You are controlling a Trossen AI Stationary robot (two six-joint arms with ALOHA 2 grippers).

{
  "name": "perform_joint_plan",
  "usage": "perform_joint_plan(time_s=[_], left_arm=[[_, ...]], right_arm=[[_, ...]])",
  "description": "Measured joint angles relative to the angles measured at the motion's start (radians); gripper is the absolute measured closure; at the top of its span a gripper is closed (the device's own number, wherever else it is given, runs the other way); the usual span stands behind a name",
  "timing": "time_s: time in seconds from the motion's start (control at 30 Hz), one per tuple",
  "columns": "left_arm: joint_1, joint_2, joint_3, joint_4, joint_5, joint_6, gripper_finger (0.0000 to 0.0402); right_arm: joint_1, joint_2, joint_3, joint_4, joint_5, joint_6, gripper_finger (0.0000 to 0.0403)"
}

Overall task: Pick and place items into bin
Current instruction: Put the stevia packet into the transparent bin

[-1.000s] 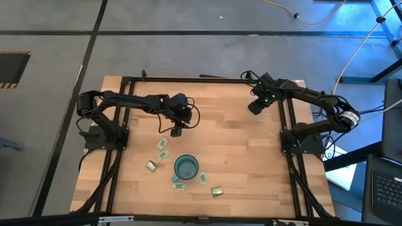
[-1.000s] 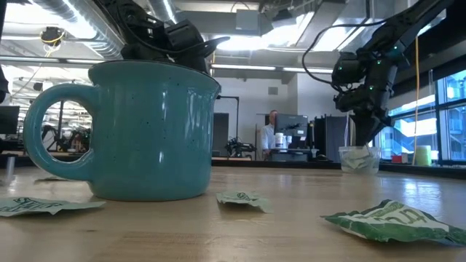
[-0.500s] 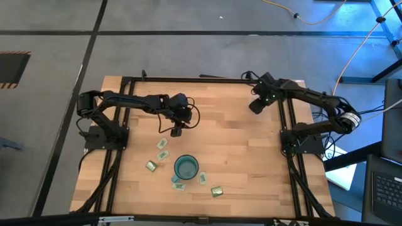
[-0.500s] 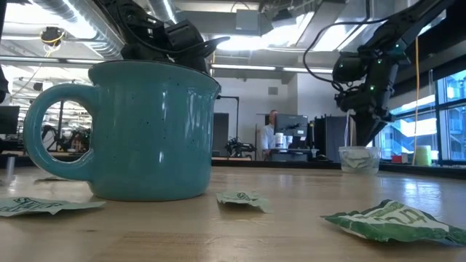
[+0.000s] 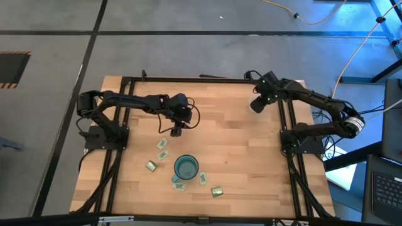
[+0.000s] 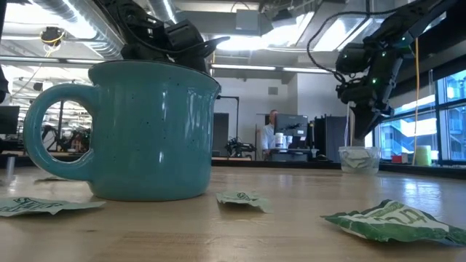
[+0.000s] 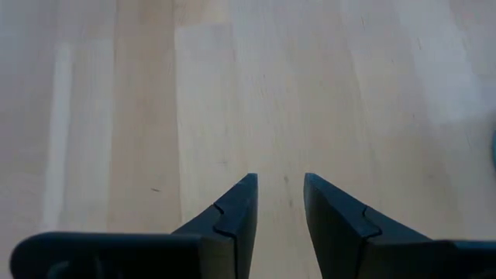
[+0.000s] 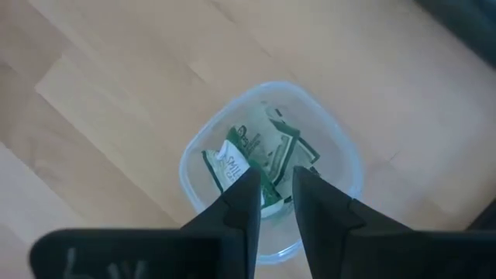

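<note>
The bin (image 8: 188, 165) is a translucent whitish cup near the table's far right corner, also in the low view (image 6: 359, 159). It holds a few green packets (image 8: 271, 149). My right gripper (image 8: 273, 177) hovers above it, pointing down, slightly open and empty. Several green and yellowish packets lie flat on the wood around the teal mug (image 5: 186, 167), among them one (image 5: 162, 144), another (image 5: 151, 166) and a third (image 5: 217, 191). My left gripper (image 5: 176, 131) hangs over bare wood just beyond those packets, a little open and empty (image 7: 279, 182).
The teal mug (image 6: 145, 131) stands in the near middle of the table, ringed by packets (image 6: 386, 222). Black frame rails run along the table's left, right and far sides (image 5: 188, 80). Bare wood lies between the two arms. A person sits in the room beyond.
My right gripper has risen a little above the bin and shifted slightly toward the table's far side. The left arm and the packets have kept still.
</note>
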Motion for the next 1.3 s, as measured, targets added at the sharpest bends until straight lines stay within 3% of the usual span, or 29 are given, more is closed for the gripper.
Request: perform_joint_plan(time_s=[0.37, 0.7, 1.3], left_arm=[[-0.056, -0.021, 0.000, -0.104, -0.210, 0.084, 0.0300], [-0.094, -0.173, -0.007, -0.322, -0.202, -0.109, 0.0300], [-0.263, -0.211, -0.007, -0.450, -0.200, -0.310, 0.0300]], right_arm=[[0.057, -0.208, 0.042, -0.002, 0.003, 0.021, 0.0322], [0.279, -0.372, -0.070, 0.162, 0.082, 0.083, 0.0322], [0.619, -0.381, -0.222, 0.473, 0.144, 0.133, 0.0322]])
